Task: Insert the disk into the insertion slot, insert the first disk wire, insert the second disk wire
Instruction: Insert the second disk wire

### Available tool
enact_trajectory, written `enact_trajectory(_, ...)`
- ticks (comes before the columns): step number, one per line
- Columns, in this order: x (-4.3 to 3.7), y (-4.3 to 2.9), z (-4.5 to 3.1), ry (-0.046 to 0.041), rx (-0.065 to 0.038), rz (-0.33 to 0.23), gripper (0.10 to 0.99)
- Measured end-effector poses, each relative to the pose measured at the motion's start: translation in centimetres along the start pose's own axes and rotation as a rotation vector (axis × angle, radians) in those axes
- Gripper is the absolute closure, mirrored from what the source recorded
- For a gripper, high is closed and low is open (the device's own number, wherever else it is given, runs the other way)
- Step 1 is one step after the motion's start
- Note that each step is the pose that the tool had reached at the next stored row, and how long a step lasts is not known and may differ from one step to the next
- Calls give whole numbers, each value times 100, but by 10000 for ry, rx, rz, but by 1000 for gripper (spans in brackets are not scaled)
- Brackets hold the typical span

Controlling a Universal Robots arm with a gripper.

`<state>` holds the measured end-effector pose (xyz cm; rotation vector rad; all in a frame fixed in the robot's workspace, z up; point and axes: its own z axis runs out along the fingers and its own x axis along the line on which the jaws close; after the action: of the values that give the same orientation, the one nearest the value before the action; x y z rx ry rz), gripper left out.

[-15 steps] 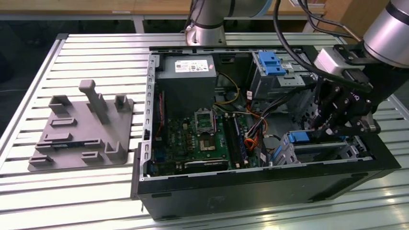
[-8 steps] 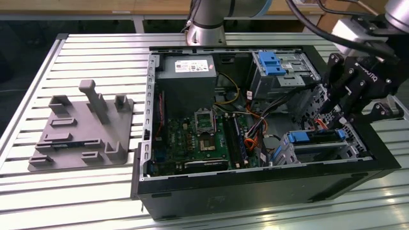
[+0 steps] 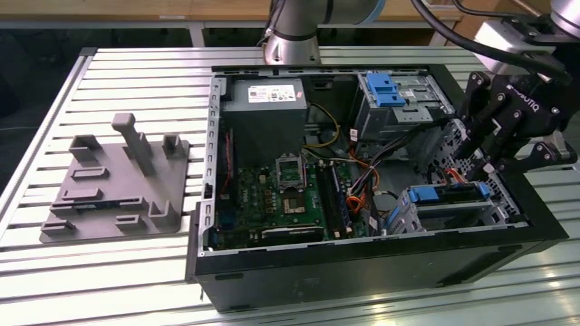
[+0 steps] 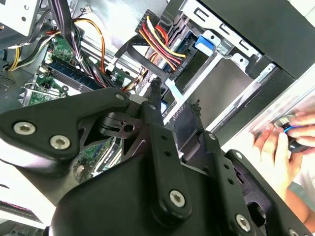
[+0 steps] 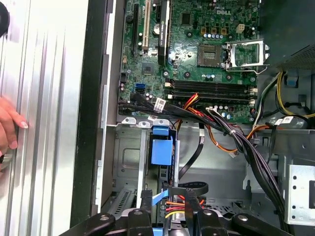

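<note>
- Inside the computer case (image 3: 381,268), the disk (image 3: 446,195) sits in its slot (image 3: 453,212), blue end showing.
- Just above it hangs the tool (image 5: 170,196), its fingers (image 5: 193,204) part open.
- A hand (image 4: 283,147) rests beside the case.

The table (image 3: 136,75) is a bench of parallel ribbed aluminium slats, silver in colour. Two items rest directly on it. An open computer case (image 3: 363,265), black, lies on its side toward the exterior view's right, with its open face upward. A grey fixture plate (image 3: 113,197) with several upright posts and blocks lies toward the exterior view's left, just beside the case but apart from it. In the first wrist view, a hand (image 5: 10,125) rests on the slats beside the case wall.
</note>
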<state>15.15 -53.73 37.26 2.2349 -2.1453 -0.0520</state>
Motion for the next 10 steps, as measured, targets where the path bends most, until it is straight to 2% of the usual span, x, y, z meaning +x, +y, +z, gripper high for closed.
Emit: enact_trajectory(10,0,0,-4,1,0,0,706)
